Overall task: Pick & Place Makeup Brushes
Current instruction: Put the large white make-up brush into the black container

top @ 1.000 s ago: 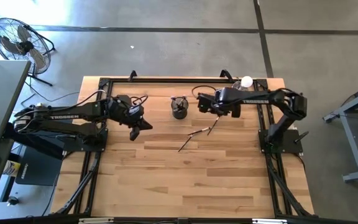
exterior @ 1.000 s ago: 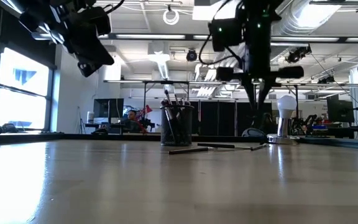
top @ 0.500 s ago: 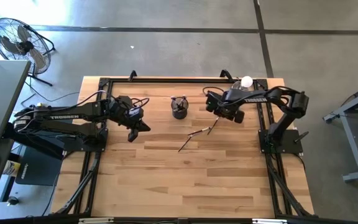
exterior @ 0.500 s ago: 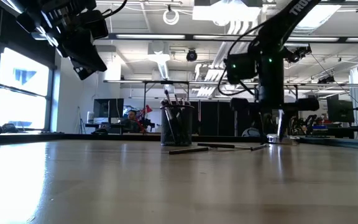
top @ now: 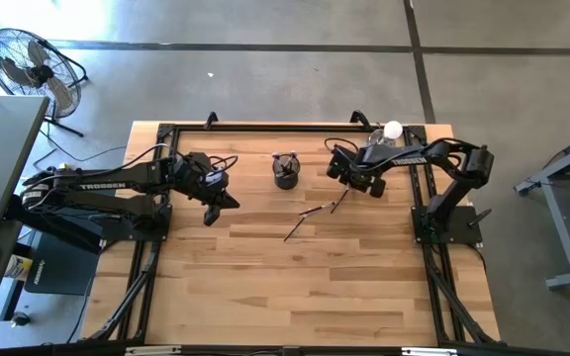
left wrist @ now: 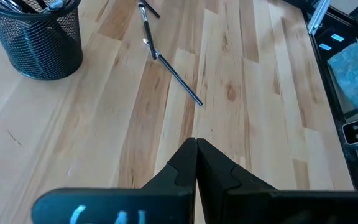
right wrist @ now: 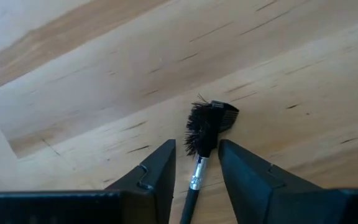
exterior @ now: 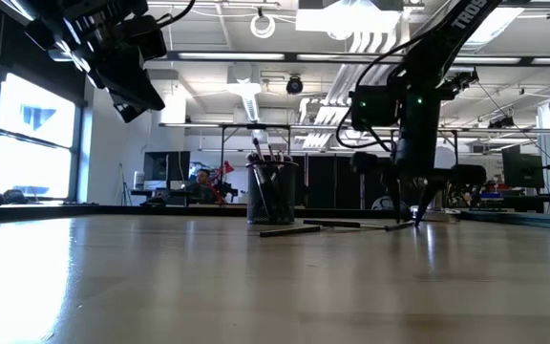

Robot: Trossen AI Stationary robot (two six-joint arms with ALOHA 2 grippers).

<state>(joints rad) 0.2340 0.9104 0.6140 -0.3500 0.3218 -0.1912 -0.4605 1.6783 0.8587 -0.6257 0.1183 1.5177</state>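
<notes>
A black mesh cup (top: 285, 170) stands at the far middle of the table with several makeup brushes (exterior: 267, 162) upright in it. Three more brushes lie flat on the wood to its right (top: 336, 204), (top: 312, 210), (top: 293, 229). My right gripper (right wrist: 196, 163) is low over the table, pointing down and open. Its fingers stand on either side of one lying brush just behind the black bristle head (right wrist: 209, 124), and I see no touch. My left gripper (left wrist: 196, 148) is shut on nothing and hovers high to the left of the cup (left wrist: 37, 36).
A clear glass with a white ball (top: 392, 131) stands at the far right corner, behind my right arm. Black frame rails (top: 265, 128) run along the far and side edges. The near half of the table (top: 295, 297) is bare wood.
My right gripper has come down until its fingertips are just above the wood, over the lying brushes. The brushes and the cup have stayed where they were.
</notes>
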